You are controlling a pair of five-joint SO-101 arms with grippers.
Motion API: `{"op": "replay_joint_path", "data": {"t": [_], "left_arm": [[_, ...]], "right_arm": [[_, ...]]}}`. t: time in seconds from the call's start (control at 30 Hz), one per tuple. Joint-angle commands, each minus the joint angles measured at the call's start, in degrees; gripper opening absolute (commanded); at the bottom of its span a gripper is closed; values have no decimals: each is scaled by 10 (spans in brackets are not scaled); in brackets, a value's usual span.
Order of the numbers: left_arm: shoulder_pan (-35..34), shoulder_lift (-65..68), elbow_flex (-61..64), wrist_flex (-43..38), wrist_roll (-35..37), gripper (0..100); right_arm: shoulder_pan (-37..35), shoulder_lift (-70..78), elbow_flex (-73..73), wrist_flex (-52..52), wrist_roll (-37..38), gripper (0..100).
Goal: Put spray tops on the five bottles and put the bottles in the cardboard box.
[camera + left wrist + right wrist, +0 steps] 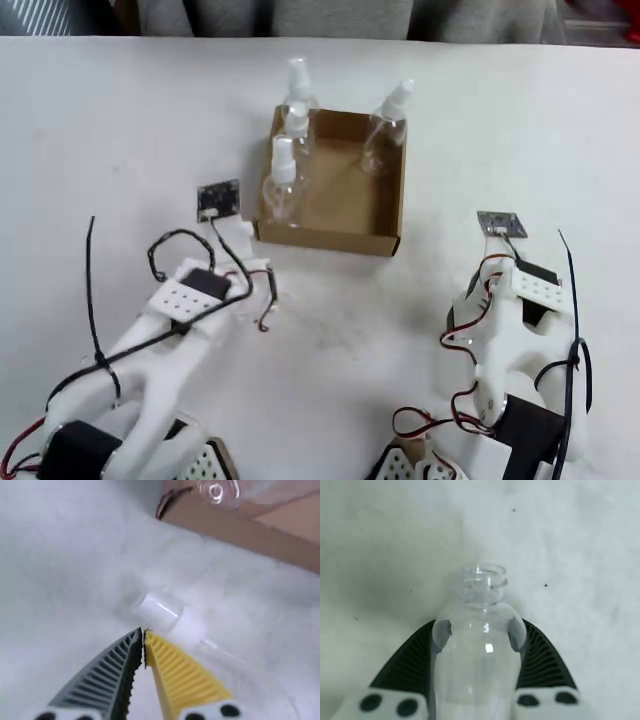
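Right gripper [479, 627] is pinching an open bottle [480, 635] by its shoulders between two black fingers. The neck is pointing away from the wrist, and the mouth is carrying no top. Both are hanging over bare table [120, 130] at the near right.

Left gripper [143, 631] is sitting at the near left, its grey and yellow fingers pressed together with nothing between them. A spray top [165, 611] is lying on its side on the table just beyond the fingertips, apart from them, with its thin tube trailing off to one side.

Farther out, the box [330, 240] is resting at the middle of the table. Its near left corner is showing just past the spray top in the left wrist view. Inside, along the left wall, a near bottle [283, 182] and a middle bottle [296, 128] are standing with tops on. A far bottle [297, 78], also topped, is standing at the far left corner; I cannot tell whether it is inside the wall. A right bottle [385, 128], topped, is leaning towards the far right corner.
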Motion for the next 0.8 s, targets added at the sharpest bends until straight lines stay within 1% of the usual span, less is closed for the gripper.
{"op": "replay_joint_path", "data": {"t": [0.0,0.07,0.17,0.3,0.37,0.43,0.5,0.57,0.67,0.77], "left_arm": [[-3,-90,-54,84,30,27],[0,-128,-54,108,30,27],[1,-170,-43,120,30,28],[8,-186,0,75,30,38],[10,-186,16,54,30,92],[21,-186,24,52,31,157],[29,-186,26,52,40,190],[29,-186,26,49,62,177],[29,-185,26,47,66,164],[29,-185,28,47,66,191]], "right_arm": [[-4,-19,2,-6,14,19],[-4,-19,2,-6,15,19],[-4,-19,2,-6,16,19],[-4,-19,2,-6,17,19],[-4,-19,2,-6,17,19],[-4,-19,2,-6,17,19],[-4,-19,2,-6,17,19],[-4,-19,2,-6,17,19],[-4,-19,2,-6,17,19],[-4,-19,2,-6,17,19]]}}
